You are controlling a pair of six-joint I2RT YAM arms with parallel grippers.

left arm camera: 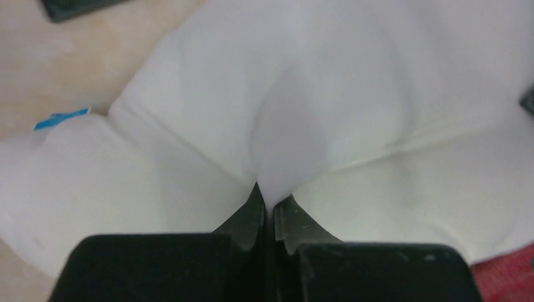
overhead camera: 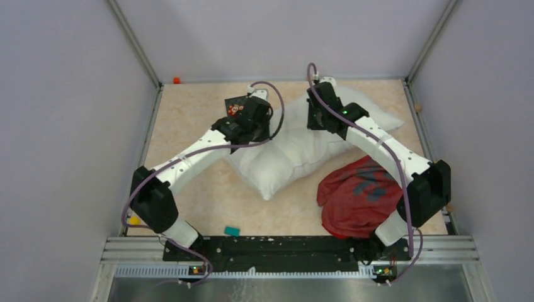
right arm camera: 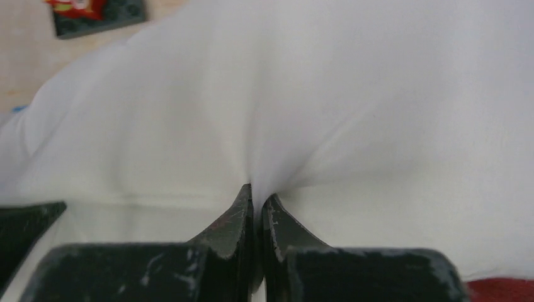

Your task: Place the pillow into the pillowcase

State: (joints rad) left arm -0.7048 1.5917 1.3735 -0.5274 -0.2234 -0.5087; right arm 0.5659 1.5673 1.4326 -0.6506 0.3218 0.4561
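White pillow [overhead camera: 296,157] lies on the tabletop [overhead camera: 189,119], a fold of its fabric pinched in the left jaws and another in the right jaws, red pillowcase [overhead camera: 352,201] crumpled just beside it.

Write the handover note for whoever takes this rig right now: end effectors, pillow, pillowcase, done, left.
Left end effector: shut, pinching a fold of pillow fabric.
Right end effector: shut, pinching another fold of the same pillow.
Pillow: lies across the middle of the table, both end effectors over its far part.
Pillowcase: crumpled in a heap at near right, beside the pillow and partly under the right arm; no opening can be seen.
Done: two-point grip on the pillow.
Left: open the case and put the pillow in; it is wholly outside now.
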